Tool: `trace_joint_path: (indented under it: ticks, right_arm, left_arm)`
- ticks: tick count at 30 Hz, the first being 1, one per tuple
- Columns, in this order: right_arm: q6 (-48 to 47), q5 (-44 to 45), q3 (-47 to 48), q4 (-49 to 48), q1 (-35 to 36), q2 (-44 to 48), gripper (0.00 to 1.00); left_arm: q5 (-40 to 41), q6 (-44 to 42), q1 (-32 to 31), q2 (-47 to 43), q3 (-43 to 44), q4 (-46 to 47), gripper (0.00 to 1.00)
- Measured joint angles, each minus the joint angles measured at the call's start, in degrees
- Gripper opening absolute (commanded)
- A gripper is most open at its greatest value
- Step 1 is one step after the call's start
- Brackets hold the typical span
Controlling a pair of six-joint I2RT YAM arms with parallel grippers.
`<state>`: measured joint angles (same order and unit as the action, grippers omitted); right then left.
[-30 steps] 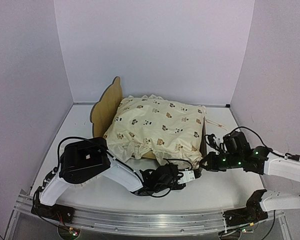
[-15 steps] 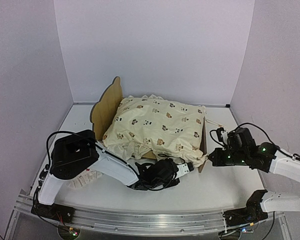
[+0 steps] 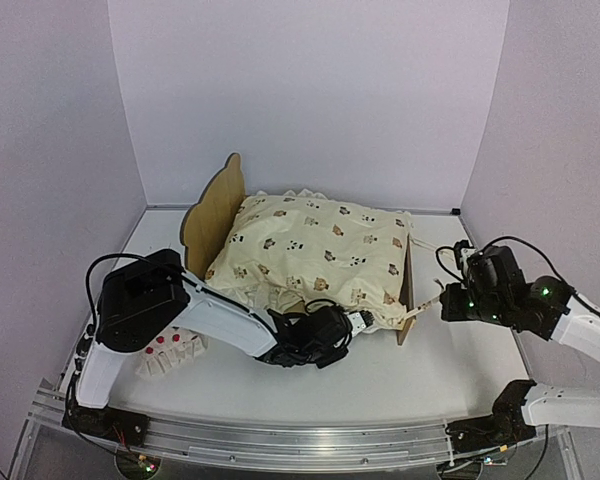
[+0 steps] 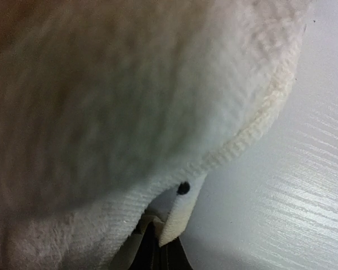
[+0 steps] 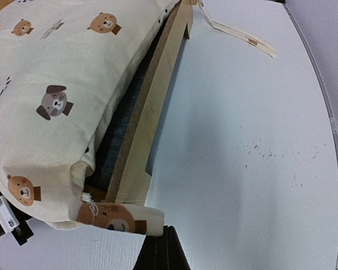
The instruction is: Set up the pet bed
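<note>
The pet bed's pale wooden headboard (image 3: 212,205) stands at the left and its footboard (image 3: 407,288) at the right. A cream animal-print quilt (image 3: 315,250) lies heaped over the frame. My left gripper (image 3: 363,321) is at the quilt's near edge, shut on a thin cream tie strap. My right gripper (image 3: 443,302) is just right of the footboard, shut on the quilt's bear-print corner strap (image 5: 115,218). The right wrist view shows the wooden rail (image 5: 152,124) and the dark grey base (image 5: 118,135) under the quilt (image 5: 56,84).
A small white red-dotted pillow (image 3: 170,352) lies on the table beside the left arm's elbow. Loose tie ribbons (image 5: 236,34) trail from the bed's far right corner. Purple walls close in the back and both sides.
My right gripper has moved right and back, drawing the strap out past the footboard. The left arm has swung back, uncovering the pillow, and its gripper has moved closer to the quilt.
</note>
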<state>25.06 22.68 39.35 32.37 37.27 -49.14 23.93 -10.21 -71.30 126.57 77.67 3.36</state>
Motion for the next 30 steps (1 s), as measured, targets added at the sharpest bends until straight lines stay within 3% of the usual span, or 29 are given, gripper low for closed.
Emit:
trace_joint_path:
  ticks: [20, 25, 30]
  right_arm:
    - [-2.3, 1.9, 2.5, 1.0, -2.0, -4.5, 0.0]
    - [-2.5, 1.2, 2.6, 0.9, -2.4, -5.6, 0.3]
    - [-3.1, -0.6, 5.3, 1.1, -2.7, -7.5, 0.46]
  left_arm:
    - [9.6, 17.0, 2.5, -3.3, -0.8, -16.4, 0.0]
    - [10.7, 19.3, 2.5, -4.5, -1.6, -18.8, 0.13]
    - [10.3, 21.2, 2.9, -9.1, -6.4, -22.4, 0.27]
